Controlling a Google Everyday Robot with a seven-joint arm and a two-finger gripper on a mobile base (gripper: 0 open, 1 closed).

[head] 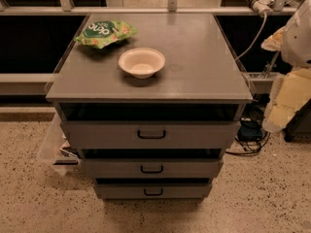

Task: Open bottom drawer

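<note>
Gripper (287, 100) is hanging at the far right edge of the shot as a pale cream shape, off to the side of the cabinet (204, 67) and not touching anything. It's wide open and not holding anything.

Going from the left: a clear plastic bin (49, 149) is sitting on the speckled floor (39, 203), tucked against the cabinet's left side. Up on the grey top, a green snack bag (104, 33) is lying near the back left corner. A pale bowl (142, 62) is sitting just right of it, upright and closer to the middle.

Below the top, three grey drawer fronts are stacking down the middle. The top drawer (97, 135) is looking tallest and widest, and the middle drawer (107, 169) is sitting under it. The bottom drawer (116, 191) is sitting lowest, just above the floor. It's showing the slimmest front, with a small black bar handle (153, 192) dead centre. Only its front is showing, with a dark gap above it. It's sitting well apart from the gripper, down and to the left of it.

Further right, dark cables (250, 141) are piling up on the floor beside the cabinet. A white cord (252, 35) is running down from the back right corner.
</note>
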